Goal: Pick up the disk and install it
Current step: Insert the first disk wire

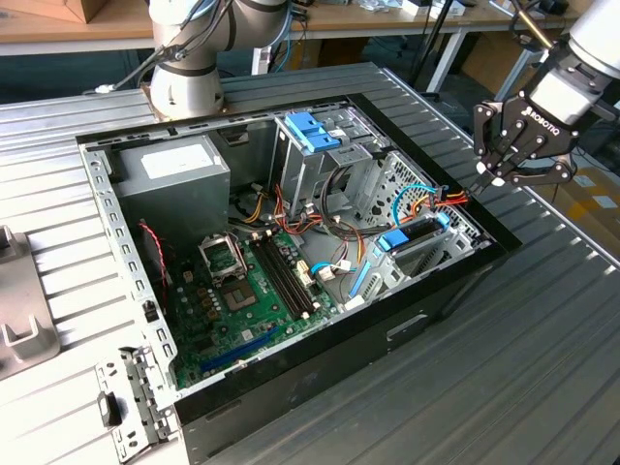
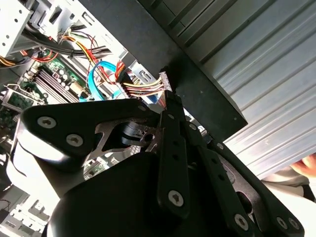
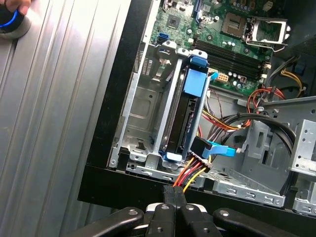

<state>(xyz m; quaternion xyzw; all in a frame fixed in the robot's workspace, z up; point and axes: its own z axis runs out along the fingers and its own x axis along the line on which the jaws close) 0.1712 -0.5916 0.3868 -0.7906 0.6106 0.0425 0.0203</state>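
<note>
A: In the exterior view, where does the claw (image 1: 504, 155) sit?

B: Above the computer case's (image 1: 441, 305) edge on the exterior view's right, off the ribbed worktop (image 1: 542, 368), fingers pressed together on the end of the cable bundle. The disk (image 1: 415, 235) stands on edge in its bay just inside that wall, blue rails showing, below the claw and toward the exterior view's left.

A: And the risk?

B: In my judgement, the cable bundle (image 1: 448, 199) between claw and disk. A low sweep could strain it.

A: The second wrist view?

B: The closed fingertips (image 2: 167, 106) hold the cable at its plug (image 2: 148, 88); a small drift might tug it loose.

A: The first wrist view?

B: The disk (image 3: 183, 121) is seated in the metal cage (image 3: 143, 111), blue cable (image 3: 217, 148) at its near end, the closed claw (image 3: 174, 193) just outside the case rim. Someone's hand (image 3: 14, 6) rests on the worktop, well apart.
</note>
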